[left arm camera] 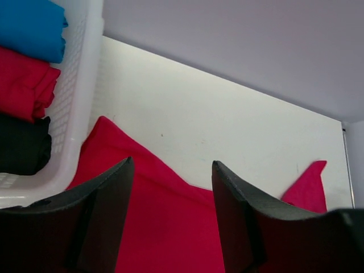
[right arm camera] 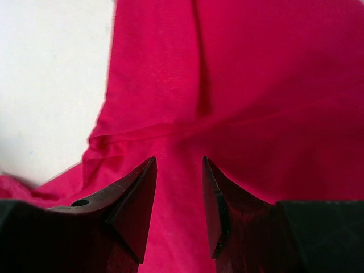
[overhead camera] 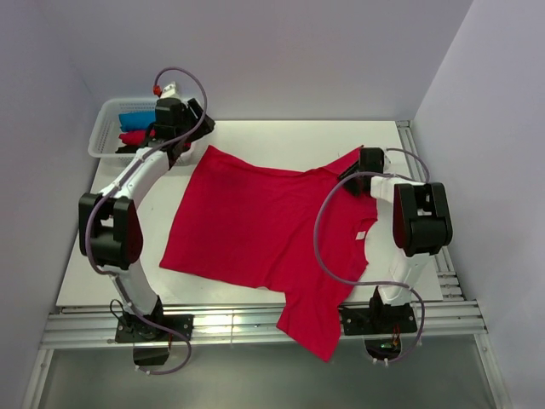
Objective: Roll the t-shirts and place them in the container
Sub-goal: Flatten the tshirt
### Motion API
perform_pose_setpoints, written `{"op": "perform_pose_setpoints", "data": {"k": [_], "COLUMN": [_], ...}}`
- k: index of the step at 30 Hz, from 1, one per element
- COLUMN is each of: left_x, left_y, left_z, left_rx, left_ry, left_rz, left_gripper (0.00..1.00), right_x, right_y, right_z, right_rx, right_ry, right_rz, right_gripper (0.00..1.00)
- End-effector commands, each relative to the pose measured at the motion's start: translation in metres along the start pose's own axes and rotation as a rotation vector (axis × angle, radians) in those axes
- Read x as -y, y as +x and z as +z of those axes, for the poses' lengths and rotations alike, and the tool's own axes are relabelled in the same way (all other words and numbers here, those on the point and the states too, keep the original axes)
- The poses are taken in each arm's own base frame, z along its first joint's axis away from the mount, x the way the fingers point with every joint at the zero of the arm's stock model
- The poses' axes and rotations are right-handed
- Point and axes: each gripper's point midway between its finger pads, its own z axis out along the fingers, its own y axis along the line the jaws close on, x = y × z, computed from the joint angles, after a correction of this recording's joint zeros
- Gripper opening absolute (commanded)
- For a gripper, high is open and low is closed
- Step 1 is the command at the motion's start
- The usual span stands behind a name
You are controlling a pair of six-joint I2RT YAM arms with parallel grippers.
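The left jaws are apart, and nothing is in between them. Right under them is the far left corner of the red t-shirt (overhead camera: 255,226). The right jaws are apart too, and nothing is pinched in them. They hang over the far right part of the same shirt, where the cloth has a soft fold (right arm camera: 142,133). The red t-shirt lies spread out in the middle of the white worktop (overhead camera: 289,136), between the left arm (overhead camera: 136,179) and the right arm (overhead camera: 421,217). It is mostly flat, with a few wrinkles. One sleeve (overhead camera: 311,328) hangs over the near edge of the worktop. Just beside the left jaws, at the far left corner of the worktop, sits a white basket (left arm camera: 85,85). Three cloth bundles lie in it side by side: a blue bundle (left arm camera: 28,25), a red bundle (left arm camera: 23,82) and a black bundle (left arm camera: 20,145). The red t-shirt's corner comes close to the basket wall.
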Motion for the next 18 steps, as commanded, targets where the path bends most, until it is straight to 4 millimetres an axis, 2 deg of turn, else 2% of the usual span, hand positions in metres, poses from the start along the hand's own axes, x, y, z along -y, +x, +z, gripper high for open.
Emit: {"op": "perform_pose_setpoints", "data": {"k": [1,2,3,5,6,7,10,11,14,15,18], "left_x": [0.030,0.031,0.028,0.034,0.028,0.031,0.029,0.022,0.020,0.014,0.014], "left_y": [-0.017,-0.015,-0.006,-0.014,-0.005,-0.010,-0.004,0.003,0.014,0.026,0.042], "left_z": [-0.028,-0.032,-0.035,-0.049,-0.052,-0.063,-0.078,-0.080,-0.088,-0.089,-0.099], "left_rx": [0.061,0.060,0.043,0.080,0.066,0.086,0.091,0.080,0.071,0.057,0.050], "left_ry": [0.079,0.081,0.076,0.098,0.086,0.096,0.095,0.074,0.046,0.019,0.014], "left_rz": [0.038,0.036,0.035,0.029,0.026,0.025,0.013,0.001,-0.045,-0.054,-0.084], "left_gripper": [0.63,0.62,0.62,0.61,0.61,0.61,0.61,0.60,0.59,0.58,0.57], "right_x": [-0.008,-0.009,-0.003,-0.004,-0.004,-0.005,-0.005,-0.003,-0.006,-0.003,-0.004], "right_y": [-0.016,-0.016,-0.025,-0.028,-0.029,-0.033,-0.037,-0.036,-0.040,-0.038,-0.037], "right_z": [0.004,0.005,0.006,0.009,0.010,0.010,0.011,0.013,0.018,0.019,0.023], "right_rx": [0.041,0.036,0.044,0.044,0.046,0.055,0.067,0.063,0.060,0.046,0.032], "right_ry": [0.010,0.006,0.010,0.014,0.017,0.021,0.024,0.030,0.027,0.043,0.048], "right_rz": [0.045,0.050,0.071,0.075,0.078,0.079,0.090,0.093,0.105,0.107,0.112], "right_gripper": [0.45,0.45,0.45,0.45,0.45,0.45,0.45,0.45,0.44,0.44,0.43]}}
